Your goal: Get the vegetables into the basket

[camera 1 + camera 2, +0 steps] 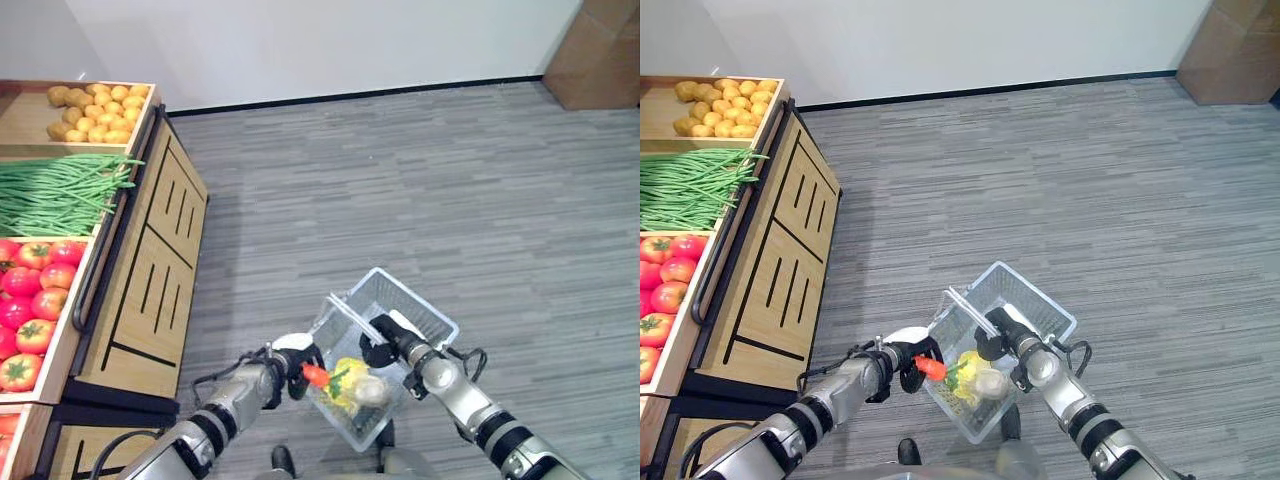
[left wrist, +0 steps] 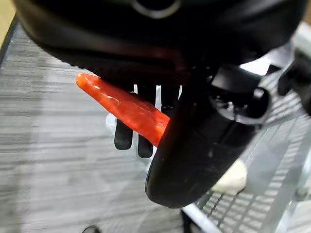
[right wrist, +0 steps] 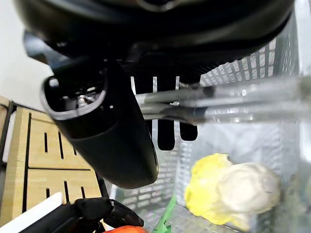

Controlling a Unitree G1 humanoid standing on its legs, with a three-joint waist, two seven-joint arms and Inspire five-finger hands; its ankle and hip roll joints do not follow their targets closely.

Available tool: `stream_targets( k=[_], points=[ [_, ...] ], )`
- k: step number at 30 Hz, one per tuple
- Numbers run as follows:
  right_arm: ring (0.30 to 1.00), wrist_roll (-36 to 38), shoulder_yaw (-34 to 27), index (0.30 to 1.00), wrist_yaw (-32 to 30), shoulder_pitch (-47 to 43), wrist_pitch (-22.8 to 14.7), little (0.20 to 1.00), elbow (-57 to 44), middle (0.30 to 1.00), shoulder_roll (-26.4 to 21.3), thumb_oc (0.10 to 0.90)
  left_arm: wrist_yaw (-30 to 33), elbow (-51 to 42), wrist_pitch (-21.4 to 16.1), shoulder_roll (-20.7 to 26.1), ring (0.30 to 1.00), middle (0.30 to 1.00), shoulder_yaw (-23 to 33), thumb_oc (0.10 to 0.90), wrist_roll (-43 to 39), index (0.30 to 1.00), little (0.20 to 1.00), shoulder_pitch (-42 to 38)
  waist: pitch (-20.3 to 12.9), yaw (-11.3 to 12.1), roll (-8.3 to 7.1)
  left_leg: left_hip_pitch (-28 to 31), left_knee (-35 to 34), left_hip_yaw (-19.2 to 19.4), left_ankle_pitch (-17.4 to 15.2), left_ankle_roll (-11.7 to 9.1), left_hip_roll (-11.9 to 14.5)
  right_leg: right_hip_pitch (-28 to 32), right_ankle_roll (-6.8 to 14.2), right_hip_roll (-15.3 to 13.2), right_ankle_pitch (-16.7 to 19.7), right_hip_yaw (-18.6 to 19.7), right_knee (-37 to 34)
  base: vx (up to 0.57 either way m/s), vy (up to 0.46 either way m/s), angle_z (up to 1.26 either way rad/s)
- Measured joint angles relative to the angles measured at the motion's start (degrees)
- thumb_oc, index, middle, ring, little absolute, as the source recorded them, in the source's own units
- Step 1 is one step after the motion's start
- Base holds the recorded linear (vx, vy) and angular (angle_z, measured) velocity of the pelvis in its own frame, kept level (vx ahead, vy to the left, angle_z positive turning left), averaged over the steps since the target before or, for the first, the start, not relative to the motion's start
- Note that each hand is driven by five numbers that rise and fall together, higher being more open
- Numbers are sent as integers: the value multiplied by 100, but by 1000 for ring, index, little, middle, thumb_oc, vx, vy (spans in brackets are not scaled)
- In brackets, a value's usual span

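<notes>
My left hand is shut on an orange-red carrot and holds it at the left rim of the clear plastic basket. The carrot sticks out between the thumb and fingers in the left wrist view, beside the basket's mesh. My right hand is shut on the basket's handle and carries the basket above the floor. Inside lie a yellow vegetable and a pale round one.
A wooden produce stand runs along the left, holding potatoes, green beans and tomatoes. Grey plank floor spreads to the right. A cardboard box stands at the far right corner.
</notes>
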Motion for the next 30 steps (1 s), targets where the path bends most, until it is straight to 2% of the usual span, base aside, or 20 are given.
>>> stream_targets(
  k=[2, 11, 12, 13, 14, 24, 30],
  points=[
    [300, 7, 145, 300, 25, 1, 0, 300, -2, 300, 5, 400, 49, 102, 5, -93, 300, 300, -1, 400, 107, 300, 300, -10, 0, -95, 0, 0, 0, 4, 4, -6, 29, -2, -2, 39, -16, -1, 0, -1, -46, -3],
    [300, 10, 417, 300, 240, 37, -2, 300, -185, 300, -62, 400, 147, 67, -8, -112, 300, 300, -218, 400, 235, 300, 300, -530, -2, -212, -3, -50, -1, 91, 13, -41, 45, -109, -1, 89, -18, 74, 1, 2, -18, -4],
    [300, 10, 436, 300, 251, 37, -2, 300, -193, 300, -81, 400, 160, 59, -12, -114, 322, 322, -218, 416, 235, 322, 322, -572, -2, -212, -3, -50, -1, 101, 12, -43, 47, -115, -1, 91, -17, 81, 1, 6, -19, -3],
    [300, 10, 441, 300, 268, 38, -2, 300, -193, 300, -91, 400, 160, 51, -14, -117, 498, 498, -219, 541, 235, 498, 498, -602, -2, -215, -3, -50, -1, 105, 12, -43, 50, -116, -2, 92, -17, 83, 1, 7, -16, -4],
    [300, 10, 443, 300, 283, 38, -2, 300, -193, 300, -112, 400, 160, -7, -16, -103, 1000, 1000, -220, 900, 235, 1000, 1000, -623, -2, -219, -3, -50, -1, 112, 11, -43, 55, -121, -3, 91, -16, 89, 1, 0, 0, 0],
    [300, 6, 505, 300, 412, 37, -2, 300, -193, 300, -175, 400, 113, -247, -42, 8, 1000, 1000, -224, 900, 218, 1000, 1000, -622, -12, -188, 25, -17, 0, 89, 12, -44, 82, -62, -10, 73, -23, 54, 0, 2, -4, 1],
    [300, -1, 498, 300, 409, 41, -2, 300, -154, 300, -217, 400, -18, -847, -53, 271, 1000, 1000, -219, 900, -42, 1000, 1000, -537, -13, -134, 147, 46, -1, -15, 19, -53, 82, 63, -34, 59, -18, -37, -2, -3, -1, 8]
  ],
)
